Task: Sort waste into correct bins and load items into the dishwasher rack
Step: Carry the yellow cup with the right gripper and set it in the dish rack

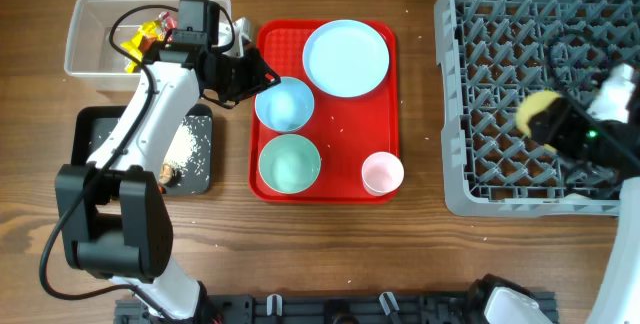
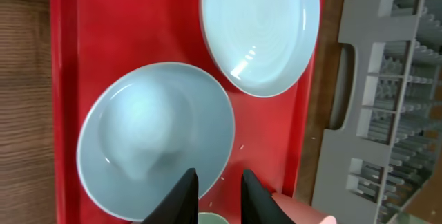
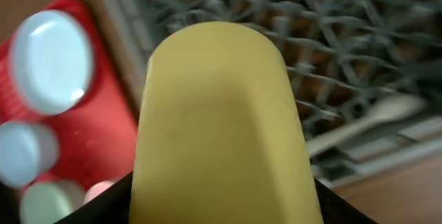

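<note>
**Yellow cup held on its side over the rack**

We see the yellow cup lying sideways above the right half of the grey dishwasher rack. Its long axis runs in line with the right gripper, pointing away from it toward the red tray. That gripper's dark fingers pinch the cup on both flanks. In the right wrist view the cup's rounded far end faces away, and we cannot tell which end is the mouth.

On the tray sit a round light blue plate, a light blue bowl, a second bowl and a pale pink cup.

The left gripper hangs over the light blue bowl's rim. Its fingers are slightly parted with nothing between them, and they do not touch the bowl.

Farther left, the clear tub holds yellow and red wrappers. The black tray carries white rice grains and a small brown lump.
</note>
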You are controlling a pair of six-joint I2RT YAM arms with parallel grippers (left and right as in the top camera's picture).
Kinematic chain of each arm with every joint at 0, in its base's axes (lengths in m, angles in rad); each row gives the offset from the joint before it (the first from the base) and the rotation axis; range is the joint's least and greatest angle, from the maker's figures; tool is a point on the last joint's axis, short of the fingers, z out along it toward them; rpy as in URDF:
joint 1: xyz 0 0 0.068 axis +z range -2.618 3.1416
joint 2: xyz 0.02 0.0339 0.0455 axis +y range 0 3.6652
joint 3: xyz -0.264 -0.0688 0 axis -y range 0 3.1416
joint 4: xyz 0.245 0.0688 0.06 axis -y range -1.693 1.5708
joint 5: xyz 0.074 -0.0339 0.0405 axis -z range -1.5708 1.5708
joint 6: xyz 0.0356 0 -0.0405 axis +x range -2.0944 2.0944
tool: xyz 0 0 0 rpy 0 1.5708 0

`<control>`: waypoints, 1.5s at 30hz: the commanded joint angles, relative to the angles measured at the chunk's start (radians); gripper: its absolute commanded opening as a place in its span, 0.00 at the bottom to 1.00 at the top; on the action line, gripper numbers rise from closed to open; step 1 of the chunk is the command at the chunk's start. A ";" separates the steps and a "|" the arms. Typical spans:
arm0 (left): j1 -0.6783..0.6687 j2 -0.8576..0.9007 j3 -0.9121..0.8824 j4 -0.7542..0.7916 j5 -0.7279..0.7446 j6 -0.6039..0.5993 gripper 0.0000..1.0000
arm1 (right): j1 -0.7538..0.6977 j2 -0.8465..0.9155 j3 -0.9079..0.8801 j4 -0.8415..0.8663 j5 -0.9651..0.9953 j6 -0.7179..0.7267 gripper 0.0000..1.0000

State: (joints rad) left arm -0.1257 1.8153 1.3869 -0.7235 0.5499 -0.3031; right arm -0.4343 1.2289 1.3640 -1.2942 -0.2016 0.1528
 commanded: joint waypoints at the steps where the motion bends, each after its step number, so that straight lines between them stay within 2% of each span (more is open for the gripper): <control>1: 0.003 -0.014 -0.002 -0.007 -0.024 0.056 0.18 | -0.105 0.042 0.004 -0.001 0.101 0.006 0.46; 4: 0.002 -0.014 -0.019 -0.007 -0.026 0.065 0.17 | -0.167 0.117 0.003 -0.024 0.101 0.006 0.46; 9: -0.004 -0.014 -0.027 -0.010 -0.027 0.095 0.17 | -0.175 0.264 0.002 -0.063 0.105 -0.001 0.45; 14: -0.003 -0.014 -0.027 -0.011 -0.027 0.095 0.17 | -0.175 0.311 -0.008 -0.106 0.105 -0.015 0.45; 22: -0.003 -0.014 -0.027 -0.011 -0.027 0.095 0.17 | -0.175 0.369 -0.098 -0.030 0.135 0.008 0.45; 28: -0.003 -0.014 -0.027 -0.011 -0.027 0.095 0.17 | -0.175 0.512 -0.098 0.024 0.130 0.008 0.46; 30: -0.006 -0.014 -0.027 -0.011 -0.027 0.095 0.17 | -0.175 0.516 -0.098 0.036 0.131 0.008 0.54; 31: -0.009 -0.014 -0.027 -0.011 -0.027 0.095 0.17 | -0.175 0.516 -0.098 0.045 0.131 0.008 0.66; 36: -0.034 -0.014 -0.027 -0.011 -0.027 0.095 0.18 | -0.175 0.504 -0.005 0.010 0.118 0.004 0.89; 38: -0.036 -0.014 -0.027 -0.011 -0.027 0.095 0.18 | -0.175 0.489 0.060 -0.028 0.109 0.003 0.92; 42: -0.036 -0.014 -0.027 -0.013 -0.023 0.097 0.21 | -0.175 0.441 0.313 -0.185 0.093 -0.018 0.96; 43: -0.038 -0.019 -0.027 -0.030 0.067 0.180 0.18 | -0.174 0.420 0.346 -0.201 0.068 -0.029 0.96; 44: -0.046 -0.030 -0.027 -0.063 0.164 0.290 0.24 | -0.171 0.384 0.367 -0.211 0.029 -0.054 0.96; 45: -0.073 -0.051 -0.027 -0.109 0.209 0.388 0.36 | -0.164 0.347 0.367 -0.212 0.008 -0.078 0.96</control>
State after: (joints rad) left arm -0.1596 1.8153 1.3716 -0.7708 0.5869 -0.1566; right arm -0.6060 1.6718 1.6875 -1.4925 -0.1184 0.1349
